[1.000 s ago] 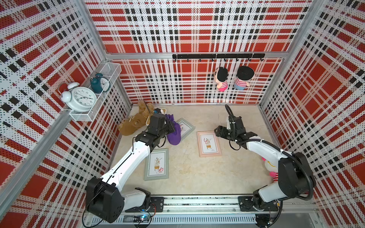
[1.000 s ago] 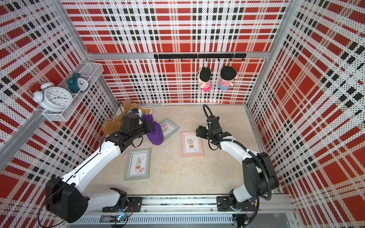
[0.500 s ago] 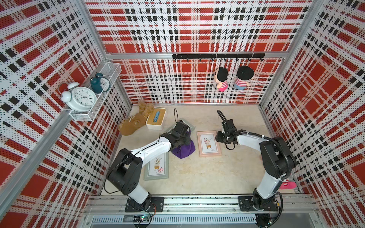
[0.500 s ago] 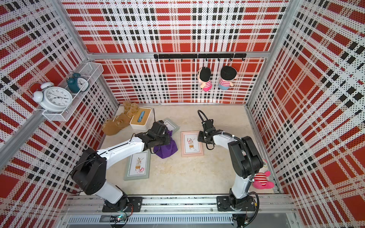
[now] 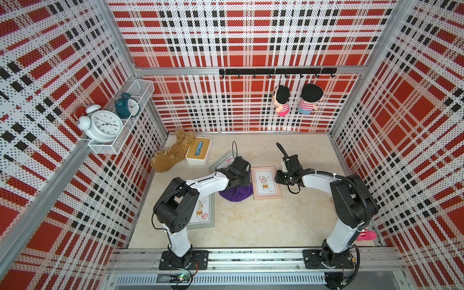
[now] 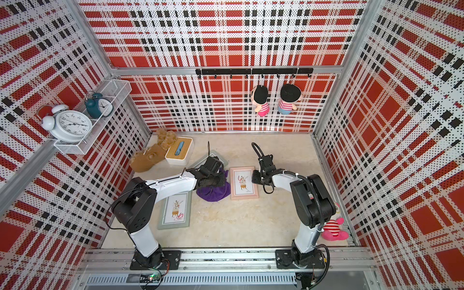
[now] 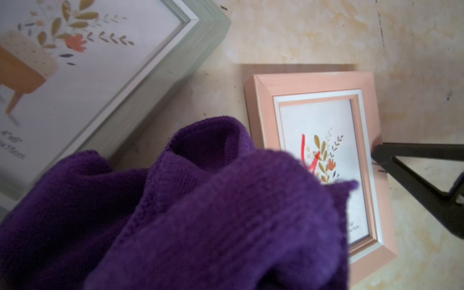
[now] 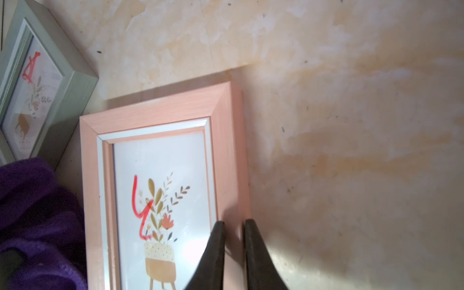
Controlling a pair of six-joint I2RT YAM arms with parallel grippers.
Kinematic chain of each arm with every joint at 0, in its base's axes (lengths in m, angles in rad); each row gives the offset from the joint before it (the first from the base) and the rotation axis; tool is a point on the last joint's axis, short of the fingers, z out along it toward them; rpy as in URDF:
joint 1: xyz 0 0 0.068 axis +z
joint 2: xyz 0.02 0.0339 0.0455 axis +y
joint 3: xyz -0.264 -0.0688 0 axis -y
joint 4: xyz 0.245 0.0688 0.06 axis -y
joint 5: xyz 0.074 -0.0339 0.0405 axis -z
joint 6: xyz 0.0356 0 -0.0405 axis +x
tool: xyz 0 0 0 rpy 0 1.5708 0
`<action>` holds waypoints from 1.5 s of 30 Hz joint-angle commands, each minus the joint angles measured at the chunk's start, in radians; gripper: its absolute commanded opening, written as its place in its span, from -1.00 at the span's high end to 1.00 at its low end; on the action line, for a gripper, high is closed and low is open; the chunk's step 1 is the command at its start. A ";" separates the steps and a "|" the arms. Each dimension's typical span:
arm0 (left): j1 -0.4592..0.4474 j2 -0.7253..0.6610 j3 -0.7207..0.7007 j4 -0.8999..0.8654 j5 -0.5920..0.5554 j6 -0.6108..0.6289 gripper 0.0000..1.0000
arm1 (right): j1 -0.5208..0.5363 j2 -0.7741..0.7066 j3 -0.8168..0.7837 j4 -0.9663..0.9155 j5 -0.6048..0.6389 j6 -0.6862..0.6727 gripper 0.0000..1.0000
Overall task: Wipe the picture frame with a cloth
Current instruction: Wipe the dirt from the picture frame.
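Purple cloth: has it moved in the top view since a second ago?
Yes. The purple cloth has shifted away from the tissue box and is now beside the pink frame.

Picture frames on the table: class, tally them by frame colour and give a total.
Green frames: 2
Pink frame: 1
Total: 3

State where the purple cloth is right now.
In both top views the purple cloth hangs bunched from my left gripper left of centre over the table, right beside the left edge of the pink frame.
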 commanded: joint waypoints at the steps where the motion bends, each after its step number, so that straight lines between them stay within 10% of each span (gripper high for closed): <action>1: -0.007 0.030 0.042 0.032 0.026 0.006 1.00 | -0.003 -0.031 -0.084 -0.099 0.007 -0.031 0.66; 30: -0.031 0.375 0.489 -0.040 0.037 0.074 1.00 | -0.003 -0.031 -0.067 -0.036 -0.018 0.053 0.69; 45: -0.191 0.090 -0.028 0.036 -0.108 -0.146 1.00 | -0.003 0.004 -0.068 -0.044 0.018 0.116 0.71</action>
